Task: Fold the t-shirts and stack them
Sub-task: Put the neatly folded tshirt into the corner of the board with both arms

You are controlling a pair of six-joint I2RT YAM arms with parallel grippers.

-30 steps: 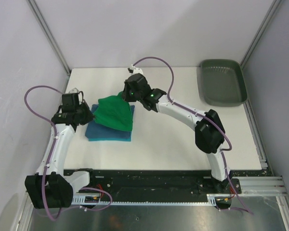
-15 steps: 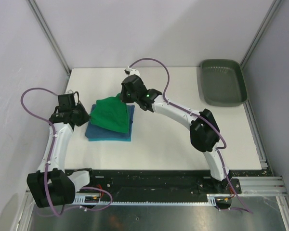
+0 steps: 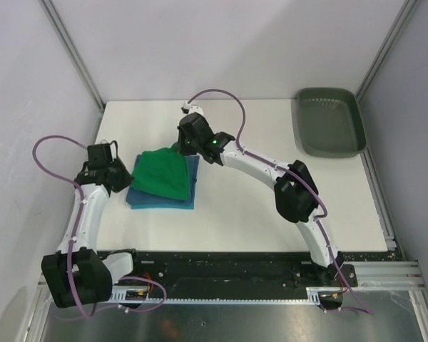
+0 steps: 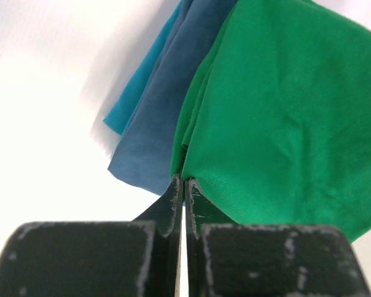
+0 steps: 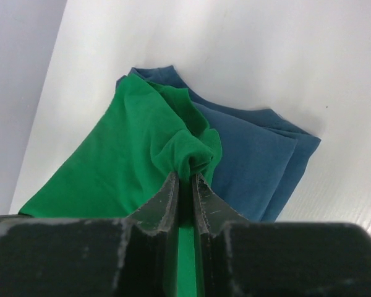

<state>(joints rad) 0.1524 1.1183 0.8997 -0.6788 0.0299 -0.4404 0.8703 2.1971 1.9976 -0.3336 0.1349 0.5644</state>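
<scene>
The emerald green t-shirt (image 3: 162,173) is held up by both my grippers over the folded teal blue t-shirt (image 3: 160,200) at the left of the table. My left gripper (image 3: 128,177) is at the green shirt's left edge. In the left wrist view it (image 4: 183,182) is shut with the green shirt's (image 4: 284,111) edge caught at the very fingertips, and the blue shirt (image 4: 154,130) lies beyond. My right gripper (image 3: 180,147) is at the far corner. In the right wrist view it (image 5: 185,179) is shut on a bunch of green cloth (image 5: 123,154) over the blue shirt (image 5: 253,154).
A dark grey-green plastic tray (image 3: 330,121) sits at the table's far right corner. The white table (image 3: 271,206) is bounded by pale walls at the left, back and right. The left arm's purple cable loops out near the left wall.
Both grippers have moved a little to the left, and the green shirt has shifted left with them over the blue shirt. The blue shirt has not moved.
</scene>
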